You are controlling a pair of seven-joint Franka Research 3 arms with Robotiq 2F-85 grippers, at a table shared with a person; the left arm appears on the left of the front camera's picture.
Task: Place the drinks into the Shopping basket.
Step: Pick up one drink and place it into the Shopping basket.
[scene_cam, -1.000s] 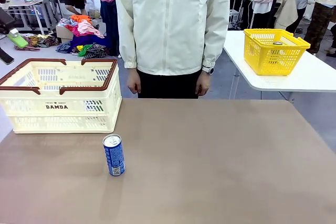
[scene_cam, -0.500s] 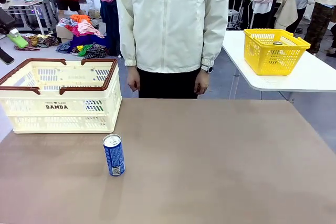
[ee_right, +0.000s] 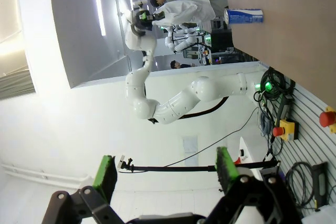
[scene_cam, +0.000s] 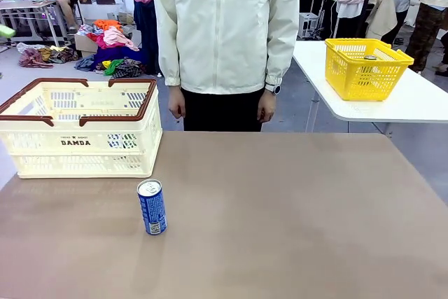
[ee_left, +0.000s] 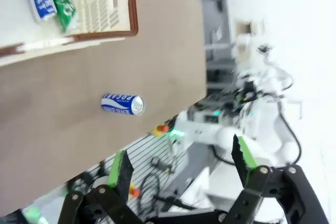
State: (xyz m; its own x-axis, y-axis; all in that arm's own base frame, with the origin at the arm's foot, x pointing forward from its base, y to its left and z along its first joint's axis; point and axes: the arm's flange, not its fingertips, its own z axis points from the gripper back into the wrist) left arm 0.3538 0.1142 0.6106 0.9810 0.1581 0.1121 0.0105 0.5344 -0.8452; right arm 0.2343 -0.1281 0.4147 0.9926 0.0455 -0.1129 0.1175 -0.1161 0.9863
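We saw the blue can [scene_cam: 152, 207] upright on the table [scene_cam: 280, 208], lower left, near the Shopping basket [scene_cam: 77, 141]. The left end effector [ee_left: 180, 157] and right end effector [ee_right: 167, 172] gaped empty. We judged the can light, slick, dentable: take mid-body.

1. The front view is lit brightly and evenly from overhead; the table [scene_cam: 294, 229] is rendered sharp and free of glare.
2. Only a faint, soft shadow is thrown by the blue can [scene_cam: 152, 206] onto the table's near side.
3. The left wrist view is smeared by blur in the scene only: the can's lettering is softened, the left gripper [ee_left: 181, 150] is sharp, and the room beyond the table edge is washed out to white.
4. The right wrist view is rendered sharper, yet large areas are overexposed; a ceiling light strip [ee_right: 97, 6] is seen as a glaring streak, and the right gripper [ee_right: 165, 157] is shown dark against the white.
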